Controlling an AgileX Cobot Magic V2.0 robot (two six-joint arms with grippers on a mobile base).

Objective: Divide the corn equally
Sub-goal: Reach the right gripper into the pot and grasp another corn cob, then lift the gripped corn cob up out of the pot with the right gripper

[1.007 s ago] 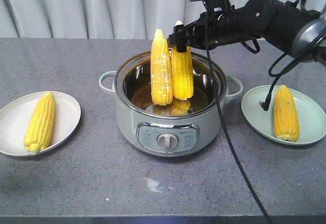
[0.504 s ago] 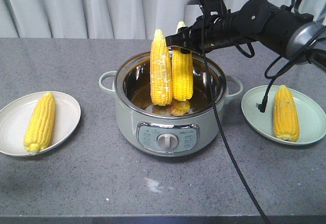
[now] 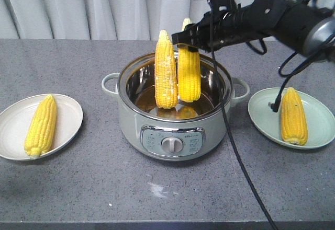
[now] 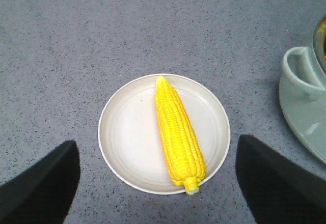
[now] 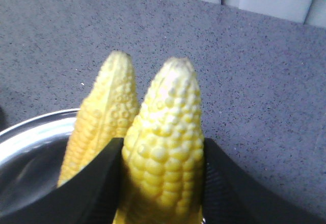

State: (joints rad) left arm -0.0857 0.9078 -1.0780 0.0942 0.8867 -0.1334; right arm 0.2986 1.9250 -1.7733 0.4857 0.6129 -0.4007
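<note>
**Right gripper clamped on one cob above the pot**

My right gripper (image 3: 184, 37) is closed on the held cob (image 3: 189, 76), with its jaws pressed to both sides just below the tip. The cob hangs upright, its lower end inside the pot (image 3: 172, 128). A second cob (image 3: 165, 70) stands upright in the pot just beside it. My left gripper (image 4: 155, 152) hovers with its jaws wide apart, gripping nothing, above the left plate (image 4: 122, 132), where the left cob (image 4: 178, 132) lies flat. The right plate (image 3: 319, 115) carries the right cob (image 3: 293, 116). The plates flank the pot on the grey table (image 3: 104, 188).
</note>
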